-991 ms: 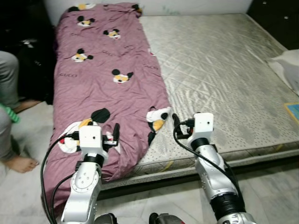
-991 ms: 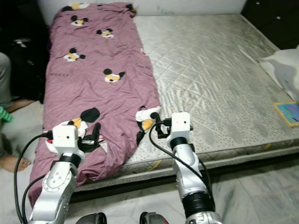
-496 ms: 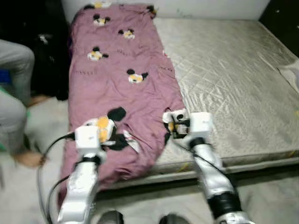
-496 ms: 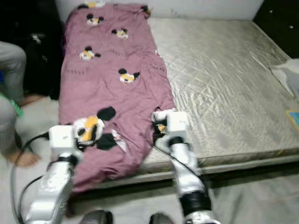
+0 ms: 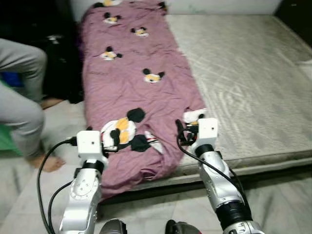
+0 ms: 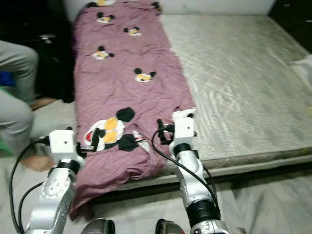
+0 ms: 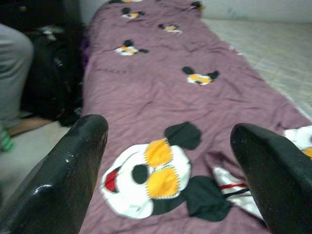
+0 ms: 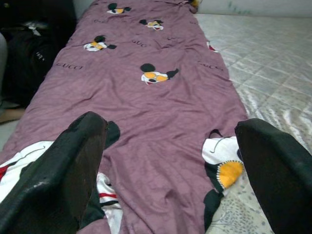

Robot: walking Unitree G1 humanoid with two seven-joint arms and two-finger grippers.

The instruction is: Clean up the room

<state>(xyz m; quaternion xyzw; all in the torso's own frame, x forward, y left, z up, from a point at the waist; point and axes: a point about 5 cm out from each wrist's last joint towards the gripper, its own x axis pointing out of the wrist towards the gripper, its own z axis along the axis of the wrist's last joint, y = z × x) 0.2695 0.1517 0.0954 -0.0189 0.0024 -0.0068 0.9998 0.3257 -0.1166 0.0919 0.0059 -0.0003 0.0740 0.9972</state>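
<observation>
A: Entry, blanket position. A purple blanket printed with cartoon mice is laid lengthwise along the left side of the mattress. Its near end is bunched and draped over the foot edge of the bed, toward the floor. The right side of the mattress is left bare.

B: Gripper states?

A: The left gripper is held over the large mouse print at the near end, the 2 fingers spread wide and nothing held between them. The right gripper is held at the blanket's near right corner, where a white and yellow patch is folded over; its fingers are also spread wide, with nothing gripped.

B: Handling estimate?

A: The fabric is judged thin, soft and light; fine wrinkles are seen across it. No stiffness is expected, so it should sag and fold wherever it is lifted. Slip is judged low on cloth, but a shallow pinch may take only 1 layer.

B: Where should hold be taken?

A: The 2 near corners are suggested, 1 per gripper, pinched on a gathered fold rather than on flat cloth. A person's legs are noted beside the bed on the left, so wide swings on that side should be avoided.
</observation>
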